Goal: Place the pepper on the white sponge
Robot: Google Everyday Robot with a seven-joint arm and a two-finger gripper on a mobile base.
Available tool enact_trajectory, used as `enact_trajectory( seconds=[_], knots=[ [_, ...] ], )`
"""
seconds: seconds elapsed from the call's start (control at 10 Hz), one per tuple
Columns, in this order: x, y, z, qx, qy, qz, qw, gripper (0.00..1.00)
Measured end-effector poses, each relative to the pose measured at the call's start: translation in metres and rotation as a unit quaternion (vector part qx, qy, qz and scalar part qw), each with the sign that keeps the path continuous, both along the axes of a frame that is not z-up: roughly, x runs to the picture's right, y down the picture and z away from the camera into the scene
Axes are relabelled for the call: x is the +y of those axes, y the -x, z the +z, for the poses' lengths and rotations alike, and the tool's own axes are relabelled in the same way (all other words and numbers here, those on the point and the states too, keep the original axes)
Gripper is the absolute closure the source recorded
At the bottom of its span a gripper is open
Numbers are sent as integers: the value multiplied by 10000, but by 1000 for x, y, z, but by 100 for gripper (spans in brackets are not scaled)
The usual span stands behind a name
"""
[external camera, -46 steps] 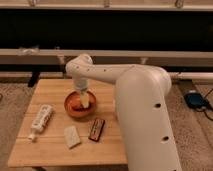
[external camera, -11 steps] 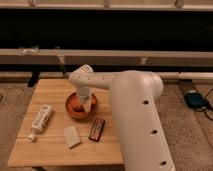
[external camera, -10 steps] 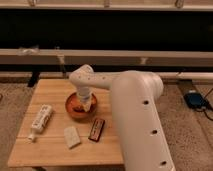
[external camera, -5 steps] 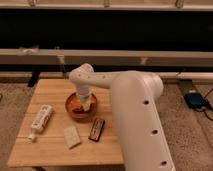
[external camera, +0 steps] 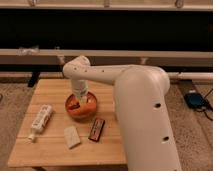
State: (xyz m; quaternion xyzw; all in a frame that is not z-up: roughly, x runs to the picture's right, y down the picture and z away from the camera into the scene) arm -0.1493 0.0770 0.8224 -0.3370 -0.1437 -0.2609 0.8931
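Note:
My gripper [external camera: 80, 101] reaches down into an orange bowl [external camera: 89, 111] in the middle of the wooden table and is shut. A slim dark red streak, the pepper [external camera: 73, 106], lies in the left of the bowl right at the gripper. The wrist hides most of it, so I cannot tell whether it is gripped. The white sponge [external camera: 71, 136] lies flat on the table in front of the bowl, a little to the left and apart from it.
A white tube with print [external camera: 40, 120] lies at the table's left. A dark red-and-black bar [external camera: 96, 129] rests just right of the sponge. My big white arm [external camera: 145, 115] covers the table's right side. A dark wall with rails runs behind.
Since the earliest frame the arm has barely changed height. Over the last second it has moved. The sponge, tube and bar stay put.

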Motion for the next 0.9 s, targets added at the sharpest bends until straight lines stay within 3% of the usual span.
enact_trajectory(
  seconds=[0.3, 0.7, 0.9],
  knots=[
    [-3, 1, -36, -123, 4, 101, 9999, 100],
    [17, 12, -81, -369, 79, 240, 9990, 100],
    [37, 25, -106, -566, 166, 242, 9980, 100]
  ],
)
